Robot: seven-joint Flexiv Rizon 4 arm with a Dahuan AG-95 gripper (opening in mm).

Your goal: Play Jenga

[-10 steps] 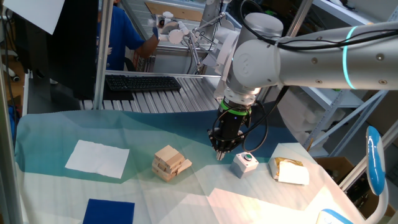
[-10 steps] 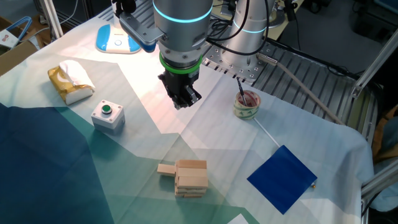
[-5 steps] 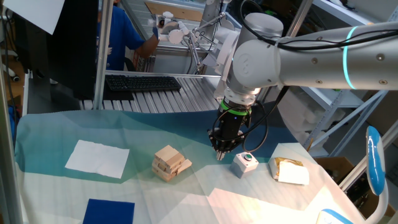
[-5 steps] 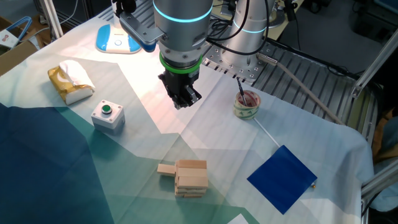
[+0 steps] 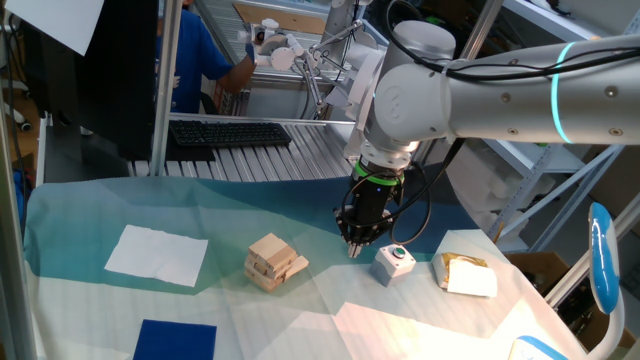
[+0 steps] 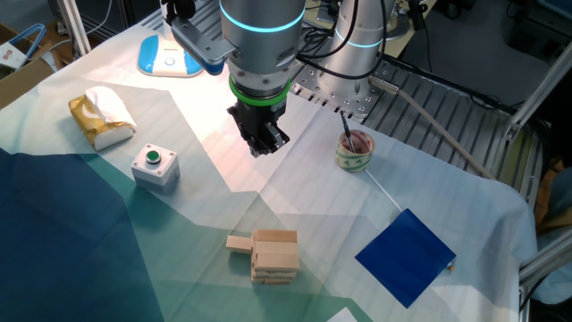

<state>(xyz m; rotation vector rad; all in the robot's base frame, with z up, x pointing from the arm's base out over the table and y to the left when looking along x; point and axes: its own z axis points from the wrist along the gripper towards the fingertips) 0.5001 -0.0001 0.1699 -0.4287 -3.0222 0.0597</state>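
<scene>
The Jenga stack [image 5: 273, 261] is a small pile of light tan wooden blocks in crosswise layers on the teal cloth; it also shows in the other fixed view [image 6: 273, 256]. One block [image 6: 239, 243] sticks out from its side at a low layer. My gripper [image 5: 354, 243] hangs above the cloth to the right of the stack, between it and the button box; in the other fixed view the gripper [image 6: 261, 149] is well behind the stack. Its fingers are together and hold nothing.
A white cube with a green button [image 5: 394, 263] stands just right of the gripper, with a white-and-tan packet [image 5: 466, 274] beyond it. A white sheet [image 5: 157, 254] and a blue square [image 5: 176, 340] lie left. A tape roll [image 6: 355, 152] and blue square [image 6: 405, 257] show too.
</scene>
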